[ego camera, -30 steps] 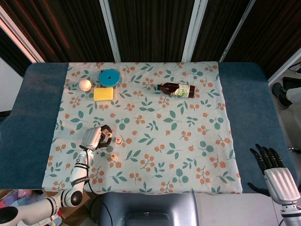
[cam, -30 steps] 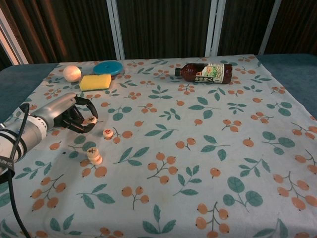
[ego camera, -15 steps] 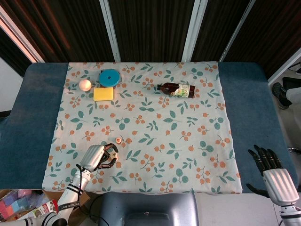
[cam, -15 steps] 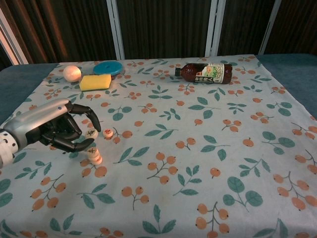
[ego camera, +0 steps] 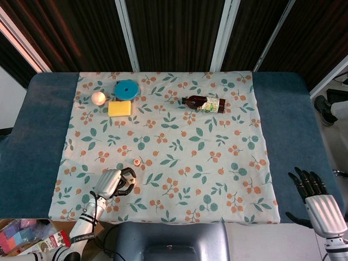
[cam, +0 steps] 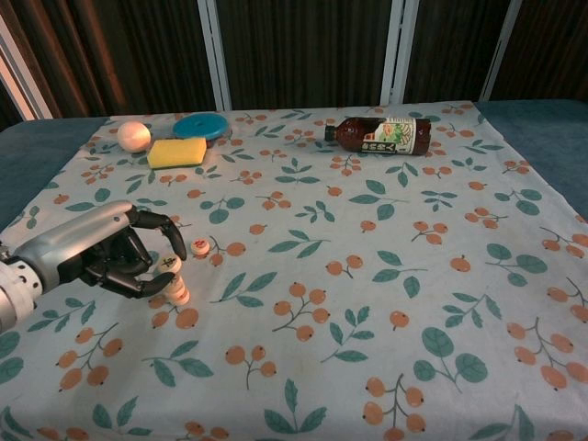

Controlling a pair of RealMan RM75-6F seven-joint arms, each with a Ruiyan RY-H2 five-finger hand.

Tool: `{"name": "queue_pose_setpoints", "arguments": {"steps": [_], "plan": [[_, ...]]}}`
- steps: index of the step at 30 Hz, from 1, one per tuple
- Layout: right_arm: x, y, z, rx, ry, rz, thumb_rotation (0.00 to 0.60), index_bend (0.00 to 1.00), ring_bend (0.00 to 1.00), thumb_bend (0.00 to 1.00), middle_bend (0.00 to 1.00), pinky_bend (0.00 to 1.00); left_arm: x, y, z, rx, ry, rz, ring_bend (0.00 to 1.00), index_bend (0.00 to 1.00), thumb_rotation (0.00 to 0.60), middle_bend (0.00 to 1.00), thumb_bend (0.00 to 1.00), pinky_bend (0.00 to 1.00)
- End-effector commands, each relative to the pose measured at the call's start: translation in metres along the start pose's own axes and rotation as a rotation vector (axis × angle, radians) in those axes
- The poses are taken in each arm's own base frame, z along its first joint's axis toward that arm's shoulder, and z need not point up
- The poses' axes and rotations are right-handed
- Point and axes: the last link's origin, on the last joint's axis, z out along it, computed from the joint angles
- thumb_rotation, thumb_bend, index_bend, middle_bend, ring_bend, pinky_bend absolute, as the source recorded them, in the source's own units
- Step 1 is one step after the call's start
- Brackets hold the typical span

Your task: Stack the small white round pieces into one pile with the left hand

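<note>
Cloth (cam: 367, 276) pale, orange-berry leaf print – disc (cam: 200, 126) blue, sponge (cam: 177, 152) yellow, bottle (cam: 381, 135) brown – table (ego camera: 43, 147) dark blue.

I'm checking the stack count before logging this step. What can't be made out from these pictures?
- Small white round pieces in the pile: chest view, the left hand covers its top, so the count is unclear; head view, the hand hides it.
- Markings on the loose white round piece: too small.
- Label text on the brown glass bottle: too small.
- Right hand: head view only, cut by the frame's edge.

My left robot hand (cam: 110, 257) hangs low, fingers curled around a small white piece (cam: 169, 265); my right robot hand (ego camera: 315, 197) waits apart, fingers spread.
</note>
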Motion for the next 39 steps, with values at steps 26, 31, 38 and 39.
{"name": "queue_pose_setpoints", "arguments": {"steps": [26, 31, 38, 39], "plan": [[0.0, 0.0, 0.0, -0.004, 0.0, -0.001, 0.6, 0.0, 0.0, 0.07, 0.0, 0.0, -0.006, -0.013, 0.01, 0.028, -0.011, 0.045, 1.0, 0.48, 0.6, 1.0, 0.41, 1.0], [0.0, 0.0, 0.0, -0.003, -0.001, -0.001, 0.6, 0.0, 0.0, 0.07, 0.0, 0.0, -0.006, -0.014, 0.009, 0.032, -0.014, 0.046, 1.0, 0.47, 0.6, 1.0, 0.41, 1.0], [0.0, 0.0, 0.0, -0.005, 0.002, 0.001, 0.6, 0.0, 0.0, 0.07, 0.0, 0.0, -0.008, -0.013, 0.009, 0.031, -0.021, 0.043, 1.0, 0.45, 0.6, 1.0, 0.41, 1.0], [0.0, 0.0, 0.0, -0.005, 0.002, 0.001, 0.6, 0.0, 0.0, 0.07, 0.0, 0.0, -0.008, -0.013, 0.009, 0.028, -0.021, 0.044, 1.0, 0.45, 0.6, 1.0, 0.41, 1.0]]}}
